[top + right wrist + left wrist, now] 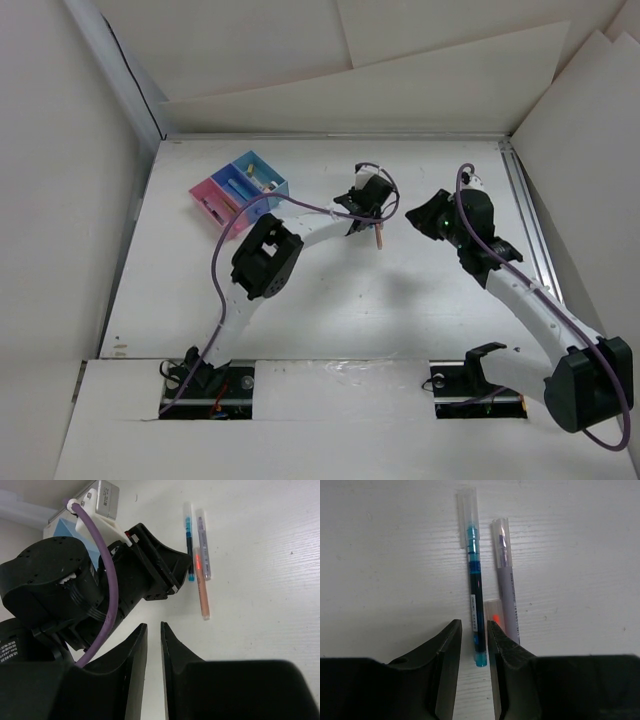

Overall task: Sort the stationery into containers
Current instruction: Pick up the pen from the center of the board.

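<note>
Left claw [474,630] slightly spread, straddling the near end of the blue pen [473,575], not yet pinching. Right claw [154,630] a narrow slit, empty. Orange pen [496,616] and purple pen [506,575] lie just beside it, flat on the counter [395,555]. Judged light, stiff, slick; take 1 mid-barrel. Bins [203,197] well apart, far left

Three loose pens [475,595], three joined bins [275,172], two robot arms [265,262].
</note>
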Controlling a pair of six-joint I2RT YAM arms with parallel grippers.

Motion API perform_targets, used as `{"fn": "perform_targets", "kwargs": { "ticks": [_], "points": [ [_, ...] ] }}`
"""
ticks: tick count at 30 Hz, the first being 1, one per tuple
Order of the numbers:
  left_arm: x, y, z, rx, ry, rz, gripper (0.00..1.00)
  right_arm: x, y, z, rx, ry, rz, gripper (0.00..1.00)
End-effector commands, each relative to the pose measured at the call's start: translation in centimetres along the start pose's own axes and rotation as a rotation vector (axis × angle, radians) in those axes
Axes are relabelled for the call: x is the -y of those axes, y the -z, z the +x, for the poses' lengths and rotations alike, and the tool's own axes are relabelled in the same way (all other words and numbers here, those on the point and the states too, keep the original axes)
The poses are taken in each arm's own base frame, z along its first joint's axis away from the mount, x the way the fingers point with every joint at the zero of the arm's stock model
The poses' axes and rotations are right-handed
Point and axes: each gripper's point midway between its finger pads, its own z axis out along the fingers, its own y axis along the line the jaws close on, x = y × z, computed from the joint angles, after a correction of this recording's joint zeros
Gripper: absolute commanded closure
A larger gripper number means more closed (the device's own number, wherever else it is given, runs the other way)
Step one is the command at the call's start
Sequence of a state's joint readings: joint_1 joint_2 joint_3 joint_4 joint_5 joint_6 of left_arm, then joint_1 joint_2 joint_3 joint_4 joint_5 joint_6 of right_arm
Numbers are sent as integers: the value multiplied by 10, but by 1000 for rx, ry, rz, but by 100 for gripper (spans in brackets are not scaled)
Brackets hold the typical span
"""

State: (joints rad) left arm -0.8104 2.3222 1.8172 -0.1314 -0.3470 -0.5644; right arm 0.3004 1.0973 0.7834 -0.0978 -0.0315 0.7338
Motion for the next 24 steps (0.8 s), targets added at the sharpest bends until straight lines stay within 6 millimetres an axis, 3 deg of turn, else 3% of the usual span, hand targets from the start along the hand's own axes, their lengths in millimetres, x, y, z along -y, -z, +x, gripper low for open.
{"fn": "perform_targets", "kwargs": {
  "ticks": [1,8,14,15,16,17,19,22,23,24],
  "points": [
    [12,4,-13,31,-2,27,76,-5,0,-3,8,-1,-29,77],
    [10,-5,-3,13,-11,14,77,-6,2,-5,15,-1,-35,77],
    [2,-8,-1,18,-18,-22,87,-6,2,-5,15,-1,-35,77],
    [2,-8,-1,18,-18,-22,90,-6,2,-5,15,-1,-35,77],
    [-2,-8,-1,23,-22,-43,100,-6,2,-5,15,-1,-35,77],
    [-7,-7,1,21,-26,-57,100,-6,2,-5,15,-1,-35,77],
    [-12,-1,-4,42,-12,-76,100,-8,4,-7,21,0,-41,77],
    [-17,24,-23,88,14,-79,100,-8,4,-7,21,0,-41,77],
    [-16,32,-34,115,27,-72,100,-8,4,-7,21,0,-41,77],
    [-13,53,-52,148,47,-48,100,-8,4,-7,21,0,-41,77]
  ]
}}
